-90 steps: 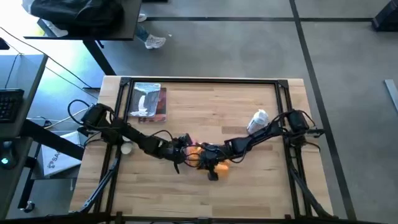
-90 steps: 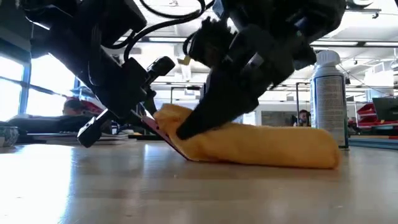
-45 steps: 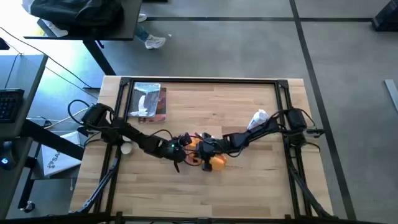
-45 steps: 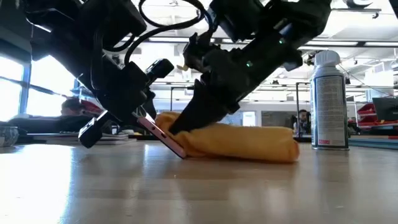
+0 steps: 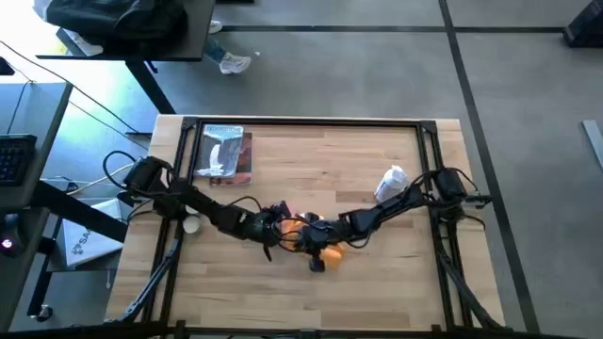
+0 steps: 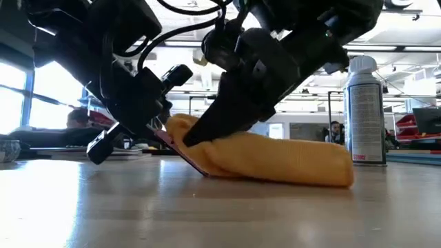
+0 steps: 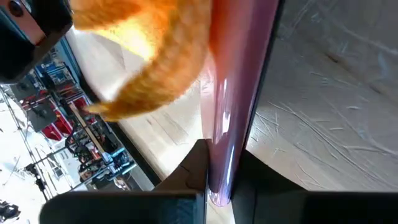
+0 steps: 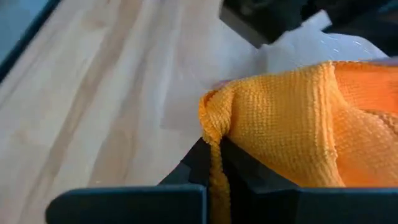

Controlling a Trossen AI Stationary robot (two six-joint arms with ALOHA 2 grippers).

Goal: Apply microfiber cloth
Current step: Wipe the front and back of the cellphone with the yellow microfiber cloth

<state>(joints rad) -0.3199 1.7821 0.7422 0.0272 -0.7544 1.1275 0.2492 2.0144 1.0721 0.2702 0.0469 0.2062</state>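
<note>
Mid-wipe: the right gripper (image 6: 189,138) pinches the cloth (image 6: 275,158) against the phone (image 7: 233,93) clamped by the left gripper (image 7: 221,171); next, drag toward 9 o'clock.

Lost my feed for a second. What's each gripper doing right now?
Left gripper: shut on the phone, holding it tilted on edge.
Right gripper: shut on the microfiber cloth, pressed against the phone.

Daylight floods in from the windows (image 6: 14,89) and ceiling strips, leaving both arms dark silhouettes at table level, the wooden table (image 5: 377,179) evenly lit overhead, and close wrist pictures soft.
</note>
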